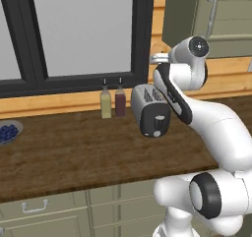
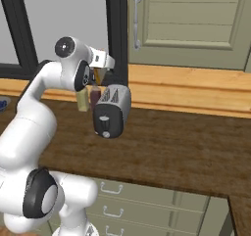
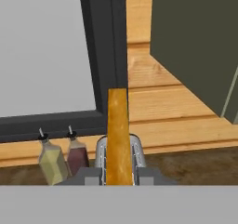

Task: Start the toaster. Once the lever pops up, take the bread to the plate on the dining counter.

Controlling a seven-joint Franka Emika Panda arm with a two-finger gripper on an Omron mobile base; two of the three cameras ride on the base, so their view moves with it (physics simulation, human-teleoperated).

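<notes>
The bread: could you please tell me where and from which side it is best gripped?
Pinch its two broad flat faces, coming down from above: the bread stands upright, thin edge showing, over the toaster, with the jaws either side.

Small silver toaster (image 1: 150,110) looks brushed metal w/ smooth black plastic end panel, bread's orange-brown crust (image 3: 117,137) matt & grainy, dark brown wood-grain countertop (image 1: 74,152) low-sheen, two glossy glass-like bottles (image 3: 64,159), pale orange wood wall boards (image 2: 196,88) smooth.
</notes>
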